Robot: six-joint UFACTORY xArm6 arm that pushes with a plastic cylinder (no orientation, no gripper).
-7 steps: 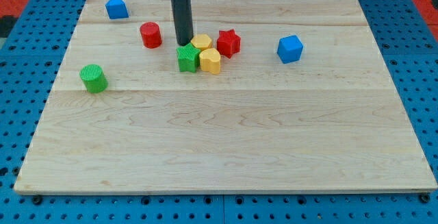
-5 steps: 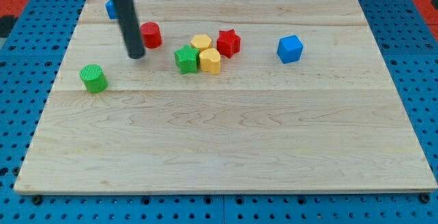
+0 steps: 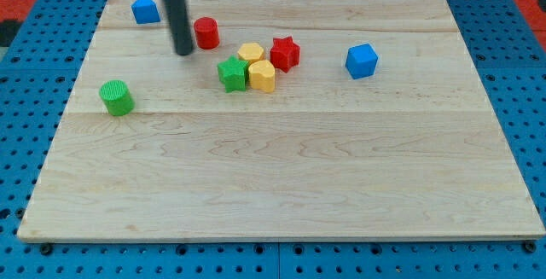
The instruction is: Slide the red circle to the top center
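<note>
The red circle [image 3: 206, 33], a short red cylinder, stands in the upper left part of the wooden board [image 3: 281, 194]. My tip [image 3: 184, 52] rests on the board just to the left of it and slightly below, close to it or touching. The dark rod rises from the tip to the view's top edge.
A cluster lies right of the red circle: a green star [image 3: 231, 73], two yellow blocks [image 3: 251, 54] [image 3: 263, 76] and a red star [image 3: 285, 53]. A blue cube [image 3: 362, 61] sits further right. A blue block [image 3: 146, 9] is at top left, a green cylinder [image 3: 116, 97] at left.
My tip swung from beside the cluster to the left of the red circle, then came back right and up. The red circle slid right and slightly up.
</note>
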